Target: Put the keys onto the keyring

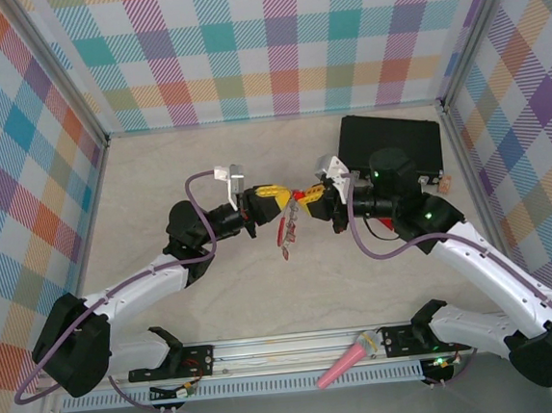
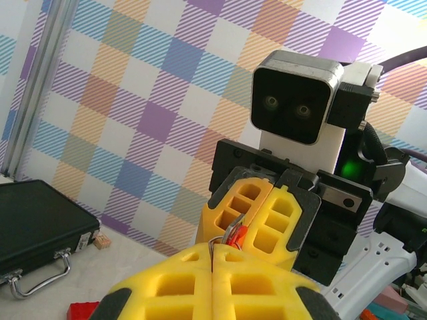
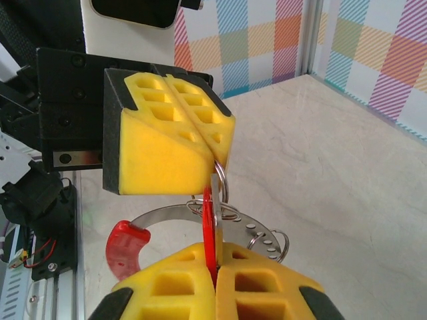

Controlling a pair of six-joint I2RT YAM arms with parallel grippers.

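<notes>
My two grippers meet tip to tip above the middle of the table. The left gripper (image 1: 273,196) (image 2: 212,252) (image 3: 219,159) is shut on a thin wire loop (image 3: 222,183) of the keyring (image 3: 167,215). The keyring's silvery arc and red sleeve (image 3: 125,245) hang below it (image 1: 287,233). My right gripper (image 1: 307,197) (image 3: 215,259) (image 2: 257,207) is shut on one of the keys (image 3: 209,227) (image 2: 239,233), gripping its red head edge-on. The key's metal blade reaches up against the wire loop. Small split rings (image 3: 279,243) hang on the arc.
A black case (image 1: 390,145) (image 2: 33,223) lies at the back right, just behind the right arm. A small wooden block (image 2: 101,241) sits beside it and a red block (image 2: 81,311) lies nearer. A pink cone (image 1: 346,362) rests on the front rail. Checked walls enclose the table.
</notes>
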